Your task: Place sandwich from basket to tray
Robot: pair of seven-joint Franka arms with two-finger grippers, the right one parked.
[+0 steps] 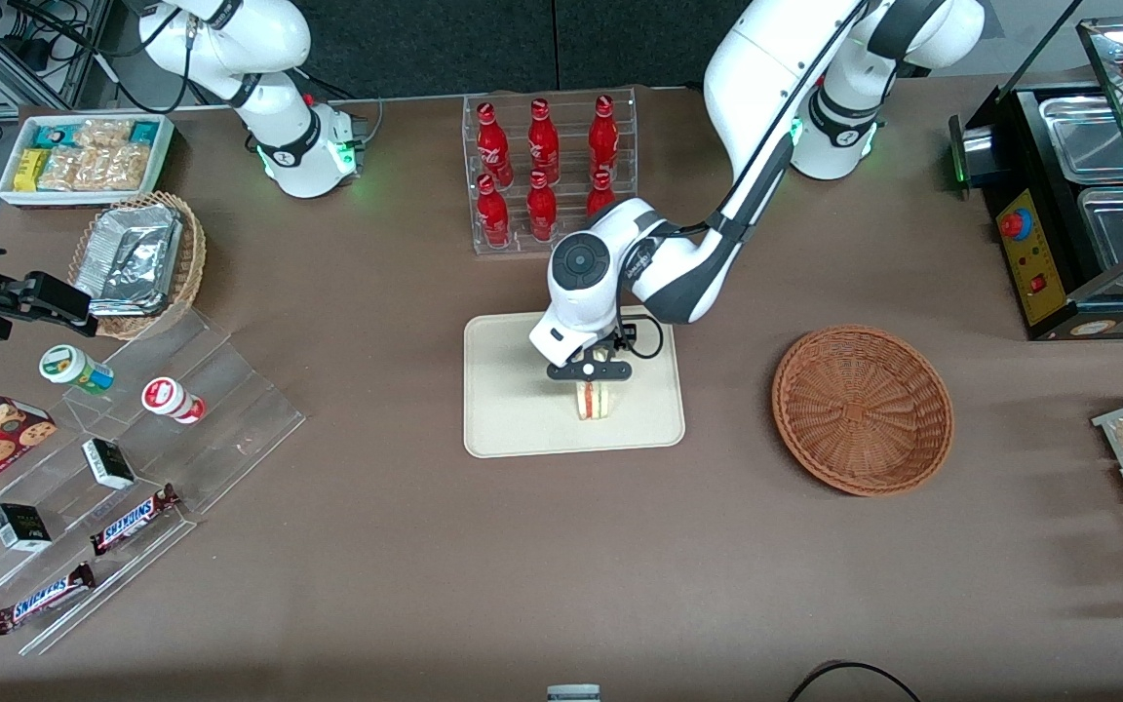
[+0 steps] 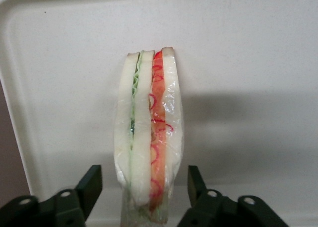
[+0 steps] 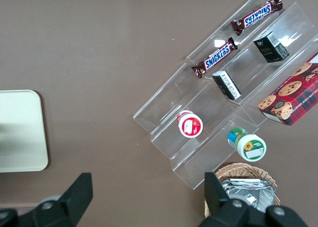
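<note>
The sandwich [image 1: 594, 400], a wrapped wedge of pale bread with red and green filling, stands on its edge on the cream tray [image 1: 513, 419], near the middle. My left gripper [image 1: 593, 382] hangs just above it, open. In the left wrist view the sandwich [image 2: 149, 132] rises between the two black fingers [image 2: 92, 187], with a gap of bare tray [image 2: 248, 63] showing on each side. The reddish-brown basket [image 1: 862, 409] lies empty on the table beside the tray, toward the working arm's end.
A rack of red bottles [image 1: 547, 171] stands farther from the front camera than the tray. Toward the parked arm's end are clear acrylic steps [image 1: 113, 468] with snacks, a lighter wicker basket with foil [image 1: 137, 258] and a white bin [image 1: 84, 156]. A black food warmer [image 1: 1088, 214] sits at the working arm's end.
</note>
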